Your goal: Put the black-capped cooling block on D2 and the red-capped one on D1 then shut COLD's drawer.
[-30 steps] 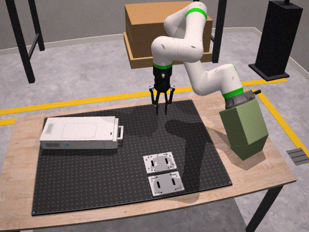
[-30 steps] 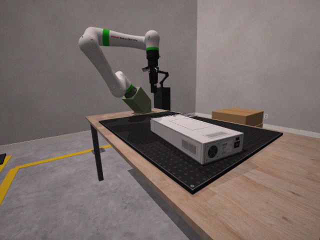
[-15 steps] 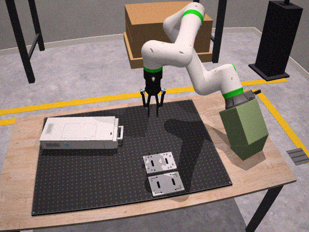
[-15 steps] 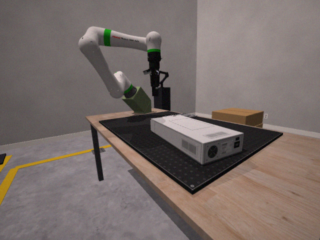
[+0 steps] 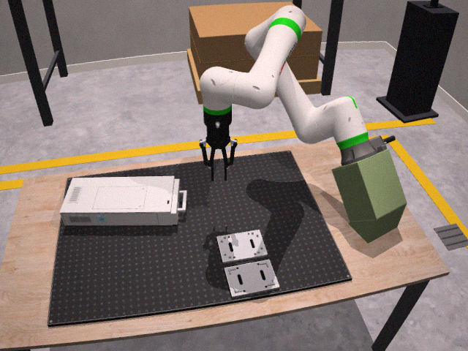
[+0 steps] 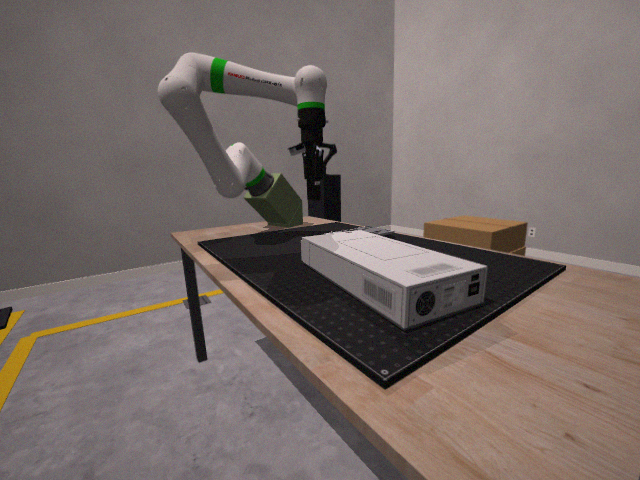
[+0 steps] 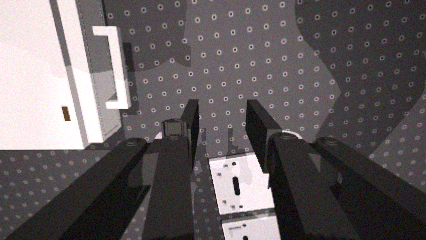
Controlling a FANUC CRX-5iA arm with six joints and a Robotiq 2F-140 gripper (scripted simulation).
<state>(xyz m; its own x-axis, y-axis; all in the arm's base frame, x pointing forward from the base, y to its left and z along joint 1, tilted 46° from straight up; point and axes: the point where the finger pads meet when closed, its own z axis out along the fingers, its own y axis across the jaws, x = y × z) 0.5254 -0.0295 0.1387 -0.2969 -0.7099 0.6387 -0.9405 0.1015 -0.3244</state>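
So the cooler (image 5: 117, 196) (image 6: 382, 263) (image 7: 30, 90) is plain white, with a thin dark rectangle outline on top and grey striped vents, plus a little light blue patch on its side. Its drawer handle (image 5: 184, 200) (image 7: 120, 70) is white too. The mat (image 5: 151, 272) (image 6: 336, 310) (image 7: 220, 65) is black with a regular grid of pale dots, and the tabletop (image 5: 23, 245) (image 6: 558, 361) is light tan woodgrain. Both deck plates (image 5: 241, 254) (image 5: 251, 284) are pale grey with black slots. Arm's (image 5: 264, 56) (image 6: 258, 82) white with bright green bands, the jaws (image 5: 219, 166) (image 6: 312, 160) are black, and the pedestal (image 5: 382, 185) (image 6: 281, 198) is muted olive green. Floor lines (image 5: 113, 151) (image 6: 103, 319): solid yellow on mottled grey.

Carried the gripper (image 5: 219, 179) (image 6: 315, 195) (image 7: 222, 115) toward between 8 and 9 o'clock in the top view, nearer the drawer handle (image 5: 184, 200) (image 7: 120, 67). Slid its shadow (image 5: 211, 241) toward 9 o'clock too, mostly off the slot plates (image 5: 241, 256) (image 5: 251, 279).
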